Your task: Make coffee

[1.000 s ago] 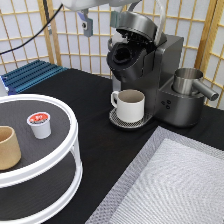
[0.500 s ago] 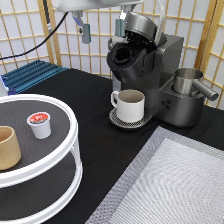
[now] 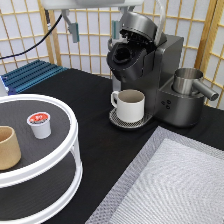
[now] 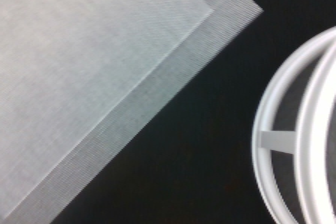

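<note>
The coffee pod [image 3: 39, 124], white with a red foil top, stands on the upper shelf of a white round stand [image 3: 71, 150], at the exterior view's left. A white handled mug [image 3: 130, 105] sits on the drip tray of the dark coffee machine [image 3: 155, 75], whose lid is raised. My gripper [image 3: 94, 29] hangs open and empty at the exterior view's top, high above the table, up and to the left of the machine and far from the pod. The wrist view shows the stand's white rim [image 4: 281, 140] and none of the pod.
A tan handleless cup [image 3: 7, 147] stands on the stand's shelf left of the pod. A metal pitcher [image 3: 187, 82] sits on the machine's right side. A grey mesh mat [image 3: 175, 185] covers the bottom right, also in the wrist view [image 4: 90, 90]. A blue rack [image 3: 30, 75] lies at the back left.
The hand has swung so that both open fingers now hang in view at the top, the left one lower and further left. The pod, mug and machine have not moved.
</note>
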You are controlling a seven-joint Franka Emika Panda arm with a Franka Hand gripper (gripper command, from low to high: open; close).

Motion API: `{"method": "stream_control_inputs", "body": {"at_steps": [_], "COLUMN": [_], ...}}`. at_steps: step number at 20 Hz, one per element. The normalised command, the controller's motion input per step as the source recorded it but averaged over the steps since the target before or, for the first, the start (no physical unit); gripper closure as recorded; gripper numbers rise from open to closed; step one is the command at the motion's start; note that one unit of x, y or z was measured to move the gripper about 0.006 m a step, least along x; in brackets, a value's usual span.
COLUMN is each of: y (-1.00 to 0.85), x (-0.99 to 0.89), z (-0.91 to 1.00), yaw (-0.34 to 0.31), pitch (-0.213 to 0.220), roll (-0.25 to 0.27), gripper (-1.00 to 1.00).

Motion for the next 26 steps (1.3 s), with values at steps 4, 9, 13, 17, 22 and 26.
{"method": "stream_control_inputs", "body": {"at_steps": [4,9,13,17,22,26], "y": [-0.23,-0.27,-0.35,-0.39,-0.36,-0.36], "x": [-0.39,-0.43,-0.51,-0.73,-0.81,-0.72], "z": [-0.42,-0.46,-0.47,-0.44,-0.19,-0.07], "yaw": [-0.293,-0.272,-0.233,-0.154,-0.097,-0.085], "pitch": [-0.035,-0.045,-0.053,-0.051,-0.082,-0.157], "roll": [-0.006,-0.006,0.0,0.0,0.0,0.0], "gripper": [-1.0,-1.0,-1.0,-1.0,-1.0,-1.0]}}
